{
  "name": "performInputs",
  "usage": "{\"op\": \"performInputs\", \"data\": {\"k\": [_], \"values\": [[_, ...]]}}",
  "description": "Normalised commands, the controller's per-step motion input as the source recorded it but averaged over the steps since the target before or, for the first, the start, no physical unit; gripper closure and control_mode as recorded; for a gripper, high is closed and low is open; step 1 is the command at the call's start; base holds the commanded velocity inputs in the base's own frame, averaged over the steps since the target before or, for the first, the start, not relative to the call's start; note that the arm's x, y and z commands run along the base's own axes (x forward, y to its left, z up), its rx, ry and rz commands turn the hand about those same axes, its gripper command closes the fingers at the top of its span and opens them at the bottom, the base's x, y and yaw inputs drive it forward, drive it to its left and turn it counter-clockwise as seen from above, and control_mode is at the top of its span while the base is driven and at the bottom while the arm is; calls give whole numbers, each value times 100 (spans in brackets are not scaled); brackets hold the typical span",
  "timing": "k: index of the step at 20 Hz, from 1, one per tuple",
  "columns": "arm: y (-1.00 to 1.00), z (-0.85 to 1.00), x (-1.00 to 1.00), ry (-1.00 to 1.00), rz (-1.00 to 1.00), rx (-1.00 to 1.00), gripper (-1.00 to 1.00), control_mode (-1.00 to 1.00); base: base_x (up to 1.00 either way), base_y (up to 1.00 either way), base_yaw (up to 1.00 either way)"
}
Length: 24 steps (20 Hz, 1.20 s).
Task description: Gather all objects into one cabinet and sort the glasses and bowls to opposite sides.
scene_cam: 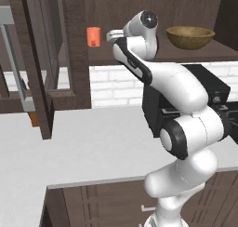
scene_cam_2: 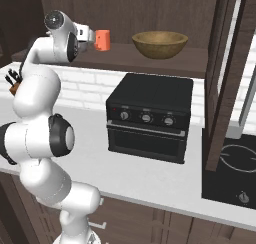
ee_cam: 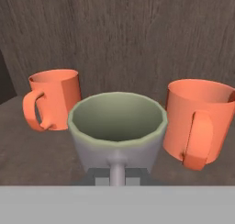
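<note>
In the hand view the pale grey-beige mug stands upright directly in front of the gripper, its handle pointing back toward the fingers, which are closed narrow on that handle. One orange cup stands beside the mug on one side and a second orange cup on the other, so the mug sits between them with only small gaps. From the base views all this is at the left end of the cabinet shelf, well apart from the wooden bowl at the right end; I judge the next move needs only a straight release and retreat along the handle's line
</note>
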Motion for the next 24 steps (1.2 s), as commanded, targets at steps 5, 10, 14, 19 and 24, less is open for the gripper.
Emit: {"op": "performInputs", "data": {"k": [5, 10, 14, 19, 24], "values": [[3, 0, 0, 0, 0, 0, -100, -100, 0, 0, 0], [1, 0, 0, 0, 0, 0, -100, -100, 0, 0, 0], [0, 0, -20, -8, 0, 0, -100, -100, 0, 0, 0], [0, 5, -74, -14, -1, 0, -100, -100, 0, 0, 0], [-6, 2, -100, -9, -5, 0, -100, -100, 0, 0, 0]]}}
